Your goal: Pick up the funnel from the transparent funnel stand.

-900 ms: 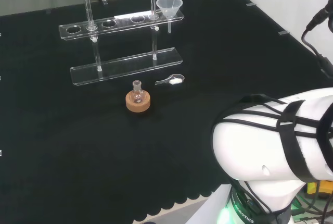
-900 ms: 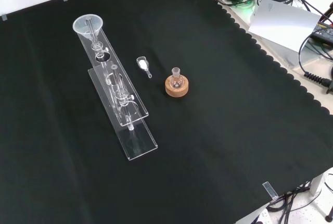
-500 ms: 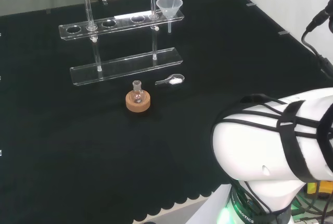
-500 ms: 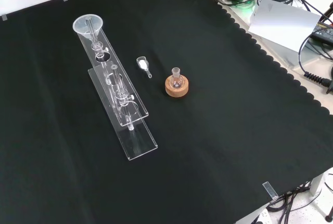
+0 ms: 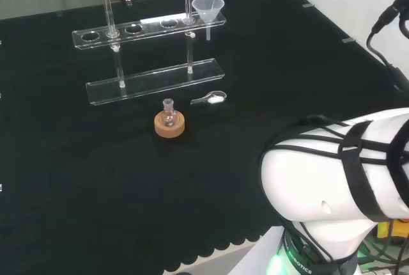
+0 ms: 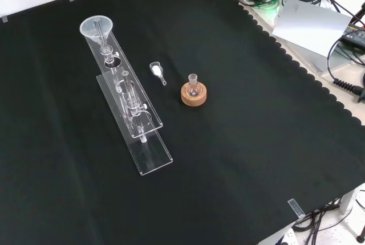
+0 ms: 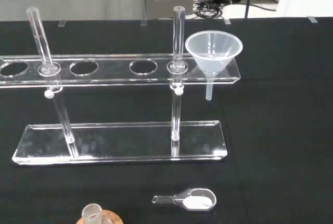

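One clear funnel (image 7: 213, 51) sits in the end hole of one transparent funnel stand (image 7: 119, 70); fingers' state cannot be told.

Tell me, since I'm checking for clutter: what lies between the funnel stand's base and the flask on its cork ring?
In the head view, between the stand base and the flask, bare black cloth; a small scoop lies off right.

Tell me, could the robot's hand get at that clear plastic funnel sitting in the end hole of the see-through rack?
Probably yes. The clear funnel sits at the open end of the transparent rack, with bare cloth beside it; the rack's upright rod stands close by.
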You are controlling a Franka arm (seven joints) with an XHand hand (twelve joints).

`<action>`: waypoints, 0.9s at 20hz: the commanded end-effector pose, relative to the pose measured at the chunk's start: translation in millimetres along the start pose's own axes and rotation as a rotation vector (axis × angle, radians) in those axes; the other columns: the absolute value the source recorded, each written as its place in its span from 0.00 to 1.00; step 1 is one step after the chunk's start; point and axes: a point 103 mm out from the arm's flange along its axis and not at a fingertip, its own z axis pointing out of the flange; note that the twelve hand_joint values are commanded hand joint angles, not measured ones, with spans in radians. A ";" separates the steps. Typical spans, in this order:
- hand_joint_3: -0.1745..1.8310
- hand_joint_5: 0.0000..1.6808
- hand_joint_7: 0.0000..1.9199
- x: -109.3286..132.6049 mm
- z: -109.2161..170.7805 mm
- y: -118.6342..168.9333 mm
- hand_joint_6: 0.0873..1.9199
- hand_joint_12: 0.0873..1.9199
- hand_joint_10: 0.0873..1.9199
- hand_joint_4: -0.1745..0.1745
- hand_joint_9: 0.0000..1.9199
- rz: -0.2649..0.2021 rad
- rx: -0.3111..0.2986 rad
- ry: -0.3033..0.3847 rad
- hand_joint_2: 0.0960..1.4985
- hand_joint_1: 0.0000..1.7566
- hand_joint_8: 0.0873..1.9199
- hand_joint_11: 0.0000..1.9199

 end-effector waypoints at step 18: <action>0.23 0.19 0.13 -59.9 57.3 141.6 0.00 0.70 0.29 0.42 0.22 0.011 0.060 0.025 0.71 0.11 0.30 0.10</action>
